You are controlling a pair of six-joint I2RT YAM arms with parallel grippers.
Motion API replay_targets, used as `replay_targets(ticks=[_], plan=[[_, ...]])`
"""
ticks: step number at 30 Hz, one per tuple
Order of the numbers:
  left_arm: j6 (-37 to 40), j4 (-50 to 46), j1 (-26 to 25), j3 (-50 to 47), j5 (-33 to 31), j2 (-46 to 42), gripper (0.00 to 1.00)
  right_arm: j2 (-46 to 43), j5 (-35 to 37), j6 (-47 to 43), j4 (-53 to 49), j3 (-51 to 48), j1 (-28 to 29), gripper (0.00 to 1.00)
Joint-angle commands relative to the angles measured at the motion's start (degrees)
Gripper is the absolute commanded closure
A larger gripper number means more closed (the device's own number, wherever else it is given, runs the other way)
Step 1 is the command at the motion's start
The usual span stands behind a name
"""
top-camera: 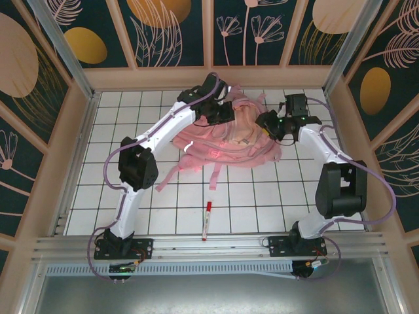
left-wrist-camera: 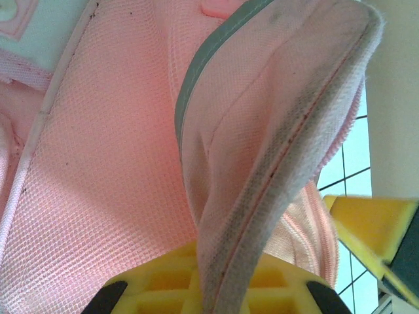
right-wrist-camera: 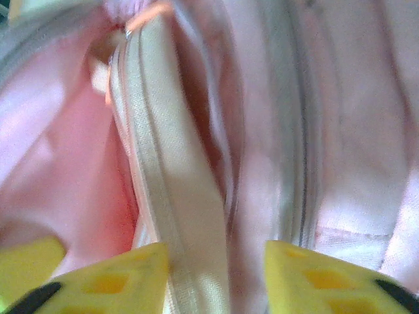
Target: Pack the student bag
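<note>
Overhead view: the student bag (top-camera: 229, 147) lies crumpled on the white gridded table (top-camera: 262, 196), directly beneath and between both pincers. The left pincer (top-camera: 224, 116) is at the bag's upper middle part, and the right pincer (top-camera: 267, 124) is at its far right edge. The two stand near each other with pink fabric between them. From this height neither set of jaws can be judged. A red-and-white pen (top-camera: 207, 219) lies apart on the table, well towards the arm bases from both pincers and clear of the bag's straps. Left wrist view: this supplies what the overhead view lacks. The left pincer (left-wrist-camera: 213, 296) is closed hard, its yellow fingers (left-wrist-camera: 157, 281) meeting on a folded, bound edge of the student bag (left-wrist-camera: 98, 163). That edge rises out of the jaws and away from the pincer. A grey reflective strip (left-wrist-camera: 196, 78) runs along the fold above the fingers, and mesh fabric spreads to the pincer's left. Right wrist view: the right pincer (right-wrist-camera: 216, 281) stands partly open, its yellow fingers (right-wrist-camera: 131, 275) visibly apart. A pale zip band (right-wrist-camera: 170, 196) of the student bag (right-wrist-camera: 366, 131) runs through the gap, lying against the left-hand finger. The jaws do not close on it. The bag's pink interior lies beyond and to either side of this pincer.
</note>
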Motion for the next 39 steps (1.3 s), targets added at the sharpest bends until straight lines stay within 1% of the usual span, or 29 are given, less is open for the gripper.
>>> replay_targets(ticks=[1,3,6,11,12,13,14,17,18,19,22,24,26,29,31,33,37,39], plan=[[-1.02,0.95,0.12,3.41,3.61,-0.35,1.0,-0.06,-9.9,-4.47,-4.25,0.55,1.09,0.68],[-1.18,0.64,0.05,3.47,3.81,-0.35,1.0,0.67,-10.62,-4.13,-3.72,0.94,2.44,0.63],[-0.94,0.16,0.07,3.38,3.68,-0.44,1.0,0.89,-11.49,-1.6,-1.57,0.6,4.2,0.62],[-0.93,0.07,0.08,2.9,3.48,-0.69,1.0,1.76,-12.16,0.39,-0.81,0.17,5.97,0.59],[-0.96,0.06,0.11,2.95,3.54,-0.71,1.0,2.15,-12.65,1.04,-0.05,-0.1,6.31,0.6],[-1.02,0.14,0.1,2.94,3.63,-0.7,1.0,2.45,-13.1,2.44,1.7,-0.81,6.63,0.62],[-0.93,0.15,0.08,3.03,3.68,-0.75,1.0,2.6,-13.53,3.84,3.36,-1.57,6.91,0.68],[-0.82,0.0,0.06,3.21,3.46,-0.91,1.0,2.04,-13.29,10.55,11.5,-4.94,7.0,0.9],[-0.66,-0.06,0.11,3.21,3.4,-1.04,1.0,1.42,-11.54,13.09,14.4,-6.14,6.88,0.97],[-0.57,-0.23,0.09,3.23,3.33,-1.14,1.0,0.81,-9.37,15.16,16.56,-7.03,6.85,1.0],[0.52,-1.14,0.11,3.03,3.04,-1.42,1.0,-1.69,-0.42,22.16,24.0,-9.65,7.05,1.0],[1.37,-2.06,0.11,2.99,2.67,-1.65,1.0,-3.66,7.54,27.18,29.44,-12.16,7.28,1.0],[1.88,-2.69,0.1,2.93,2.09,-1.92,1.0,-5.33,14.86,30.02,31.45,-13.28,8.16,1.0],[2.24,-3.03,0.12,2.3,2.04,-2.44,1.0,-6.27,27.35,32.41,29.38,-12.49,10.14,1.0],[1.77,-2.69,0.11,2.0,3.09,-2.51,1.0,-6.09,36.12,34.86,28.51,-12.14,12.89,1.0],[0.79,-1.93,0.12,1.76,4.95,-2.28,1.0,-4.22,44.35,36.82,28.64,-11.15,16.96,1.0],[-0.9,-0.14,0.09,1.32,6.77,-2.2,1.0,2.29,51.52,39.75,30.11,-7.43,23.15,1.0],[-1.56,0.61,0.09,1.27,7.26,-2.1,1.0,5.89,55.16,41.56,28.94,-5.19,25.89,1.0]])
